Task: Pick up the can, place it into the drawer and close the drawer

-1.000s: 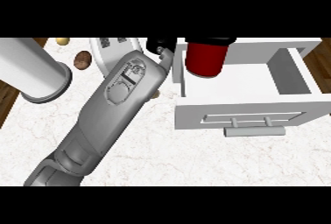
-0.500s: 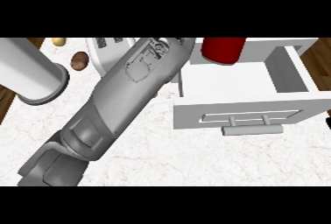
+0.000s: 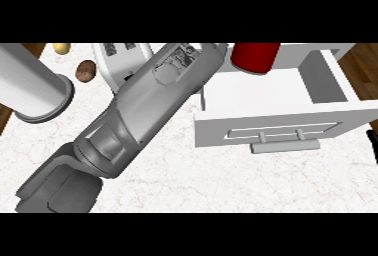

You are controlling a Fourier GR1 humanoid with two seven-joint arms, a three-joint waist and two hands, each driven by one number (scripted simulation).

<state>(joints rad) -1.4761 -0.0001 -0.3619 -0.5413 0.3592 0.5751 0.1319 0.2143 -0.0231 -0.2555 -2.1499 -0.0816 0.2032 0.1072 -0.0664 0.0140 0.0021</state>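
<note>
**Forearm hiding the robot hand at the drawer**

A white cylinder is standing at the left of the marbled desk, a brown lump and a white appliance lying beyond. The grey forearm is crossing diagonally, its robot hand running off the top, so I cannot tell its grasp. The red can is showing half cut off above the open drawer.

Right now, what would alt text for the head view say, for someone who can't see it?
A grey forearm stretches diagonally across a white marble counter toward a red can above an open white drawer. The hand itself is hidden; a white cylinder stands at left.
</note>
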